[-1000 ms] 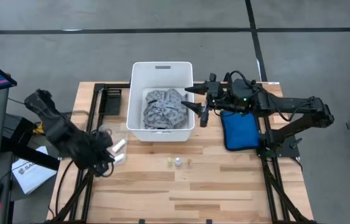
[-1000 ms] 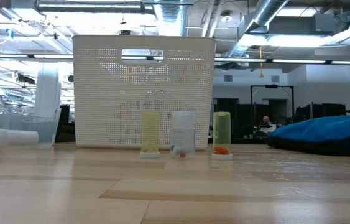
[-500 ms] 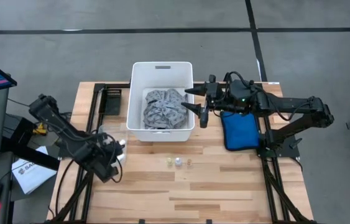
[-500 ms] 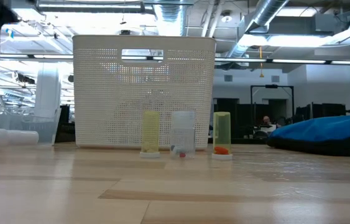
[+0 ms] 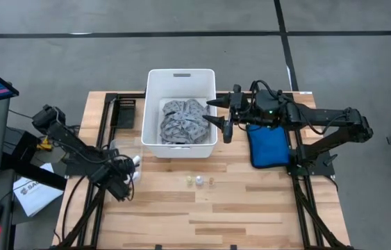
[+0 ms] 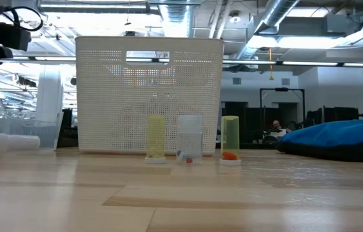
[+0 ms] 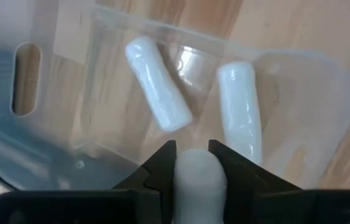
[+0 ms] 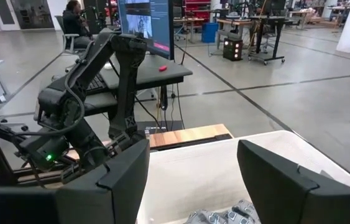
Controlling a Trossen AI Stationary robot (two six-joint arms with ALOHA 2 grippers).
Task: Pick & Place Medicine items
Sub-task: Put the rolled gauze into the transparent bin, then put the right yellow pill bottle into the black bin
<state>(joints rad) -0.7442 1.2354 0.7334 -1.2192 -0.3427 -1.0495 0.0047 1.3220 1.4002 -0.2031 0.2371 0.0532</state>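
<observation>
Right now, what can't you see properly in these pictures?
- White tube between the left gripper fingers: left wrist view, its lower end hidden by the fingers.
- Patterned cloth: low view, hidden behind the white bin wall.
- Three vials: high view, too small to tell contents.

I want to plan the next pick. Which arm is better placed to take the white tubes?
The left. Its gripper is right over the white tubes, one already between its jaws. The right gripper hangs open over the white bin, far from them.
</observation>
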